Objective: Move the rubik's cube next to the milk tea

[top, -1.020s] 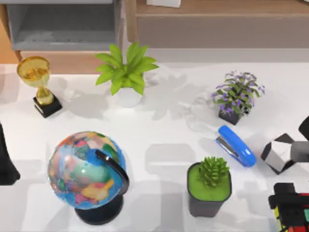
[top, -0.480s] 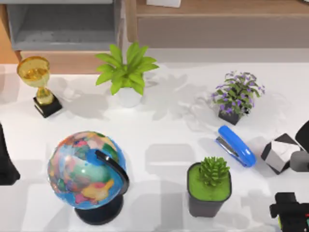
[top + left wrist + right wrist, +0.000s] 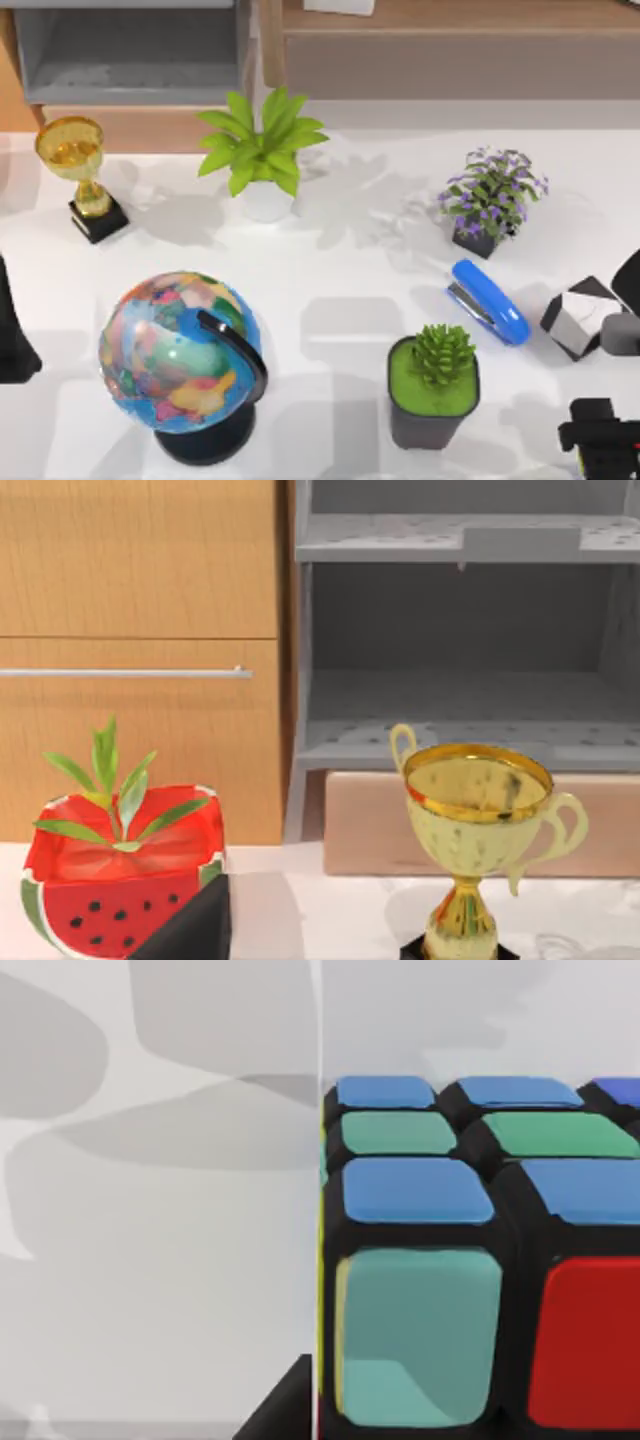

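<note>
Sitting directly beneath the right gripper at the table's near right corner, rubik's cube close below; finger state impossible to tell; left arm parked far opposite.

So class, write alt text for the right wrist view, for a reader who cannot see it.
A rubik's cube seen very close, with blue, green, teal and red squares in a black grid, sits on a white table crossed by soft grey shadows.

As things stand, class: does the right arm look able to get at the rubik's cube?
Probably yes. The right pincer hangs at the table's right front corner, and the right wrist view shows the rubik's cube close up with nothing between them.
</note>
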You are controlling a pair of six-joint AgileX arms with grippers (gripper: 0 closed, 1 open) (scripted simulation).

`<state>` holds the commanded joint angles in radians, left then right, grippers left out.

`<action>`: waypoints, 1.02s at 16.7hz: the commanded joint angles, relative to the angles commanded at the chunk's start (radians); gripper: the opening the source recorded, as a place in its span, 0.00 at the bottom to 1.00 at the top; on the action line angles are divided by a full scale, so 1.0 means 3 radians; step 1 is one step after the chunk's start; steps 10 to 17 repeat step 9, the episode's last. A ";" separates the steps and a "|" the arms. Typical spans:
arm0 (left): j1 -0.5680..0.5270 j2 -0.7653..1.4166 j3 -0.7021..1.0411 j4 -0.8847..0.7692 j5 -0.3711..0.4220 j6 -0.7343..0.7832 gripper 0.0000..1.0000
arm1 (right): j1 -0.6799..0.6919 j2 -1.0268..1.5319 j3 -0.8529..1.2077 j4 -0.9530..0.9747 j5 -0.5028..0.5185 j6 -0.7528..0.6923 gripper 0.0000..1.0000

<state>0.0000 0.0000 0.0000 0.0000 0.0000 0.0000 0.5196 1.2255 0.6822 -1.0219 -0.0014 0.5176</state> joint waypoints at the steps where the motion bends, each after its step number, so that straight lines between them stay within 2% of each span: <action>1: 0.0000 0.0000 0.0000 0.0000 0.0000 0.0000 1.00 | 0.0000 0.0000 0.0000 0.0000 0.0000 0.0000 0.83; 3: 0.0000 0.0000 0.0000 0.0000 0.0000 0.0000 1.00 | 0.0000 0.0000 0.0000 0.0000 0.0000 0.0000 0.98; 4: 0.0000 0.0000 0.0000 0.0000 0.0000 0.0000 1.00 | 0.0000 0.0000 0.0000 0.0000 0.0000 0.0000 1.00; 17: 0.0000 0.0000 0.0000 0.0000 0.0000 0.0000 1.00 | 0.0000 0.0000 0.0000 0.0000 0.0000 0.0000 1.00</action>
